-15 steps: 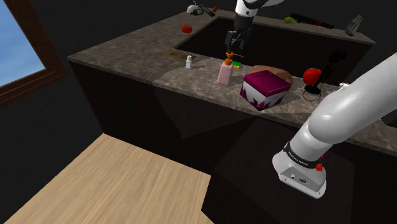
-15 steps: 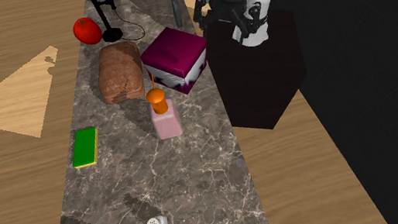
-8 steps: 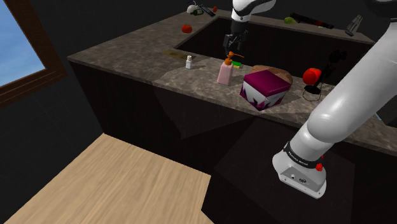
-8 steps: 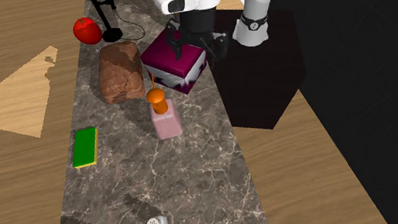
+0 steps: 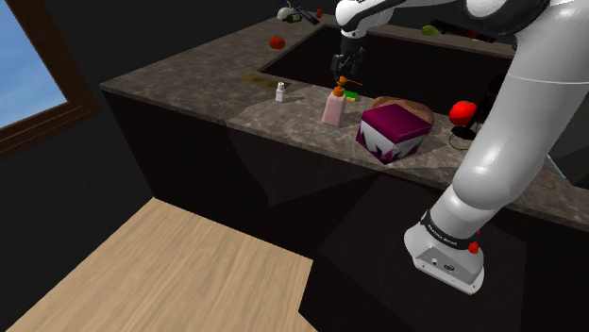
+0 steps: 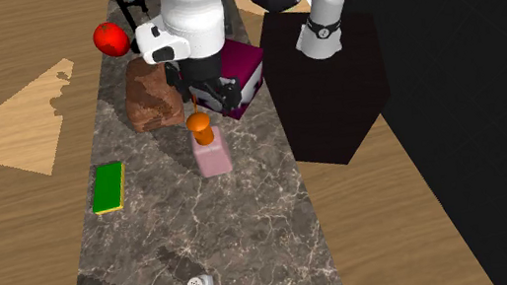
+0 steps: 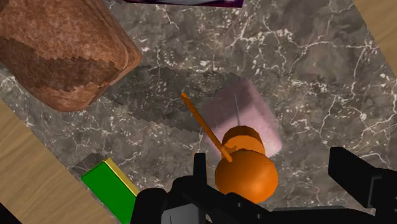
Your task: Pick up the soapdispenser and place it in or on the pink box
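**Over the dispenser (image 6: 209, 152) — gripper (image 6: 204, 91) open, nothing held**

On the counter (image 6: 253, 236) the dispenser is seen upright, pink-bodied with an orange pump. It stands just beside the box (image 5: 394, 132) and is not yet in or on it. The gripper is poised above the pump, its fingers spread wide and empty.

In the wrist view the pump head is found between the fingers, but nearer one than the other. A descent on this line is judged liable to land a finger on the head or the thin spout, and the bottle could be tipped towards the loaf (image 7: 57, 51). A grasp taken on the round head alone could be lost by slipping.

The offset is shown by the wrist view and cannot be read from the shoulder view. There, instead, the gap in height between gripper and pump is made plain. In the second exterior view the box is partly covered by the arm.
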You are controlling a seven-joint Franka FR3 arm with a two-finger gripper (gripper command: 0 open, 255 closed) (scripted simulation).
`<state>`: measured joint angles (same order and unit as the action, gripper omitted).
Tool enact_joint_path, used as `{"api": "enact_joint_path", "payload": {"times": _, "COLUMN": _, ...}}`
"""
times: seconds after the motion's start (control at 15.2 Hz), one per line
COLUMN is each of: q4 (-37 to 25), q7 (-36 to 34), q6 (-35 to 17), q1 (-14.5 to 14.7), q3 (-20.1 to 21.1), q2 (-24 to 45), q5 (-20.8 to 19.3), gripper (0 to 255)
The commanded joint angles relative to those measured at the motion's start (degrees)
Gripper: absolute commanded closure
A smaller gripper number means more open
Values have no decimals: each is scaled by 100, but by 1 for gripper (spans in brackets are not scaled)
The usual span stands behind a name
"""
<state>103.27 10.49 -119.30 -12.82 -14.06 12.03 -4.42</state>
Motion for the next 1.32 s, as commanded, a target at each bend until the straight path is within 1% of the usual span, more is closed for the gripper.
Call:
{"api": "enact_joint_path", "payload": {"times": 0.0, "q4": -236, "q7": 60, "q6": -24, "q1": -64, "q3": -27, "q2": 275, "q5": 38, "gripper": 0}}
{"api": "enact_joint_path", "payload": {"times": 0.46, "q4": 14, "q7": 93, "q6": -523, "q1": -119, "q3": -26, "q2": 526, "q5": 91, "gripper": 0}}
{"api": "enact_joint_path", "payload": {"times": 0.99, "q4": 12, "q7": 94, "q6": -522, "q1": -119, "q3": -26, "q2": 526, "q5": 91, "gripper": 0}}
{"api": "enact_joint_path", "payload": {"times": 1.06, "q4": 12, "q7": 94, "q6": -522, "q1": -119, "q3": -26, "q2": 526, "q5": 91, "gripper": 255}}
{"api": "enact_joint_path", "payload": {"times": 1.25, "q4": 12, "q7": 93, "q6": -522, "q1": -119, "q3": -26, "q2": 526, "q5": 91, "gripper": 255}}
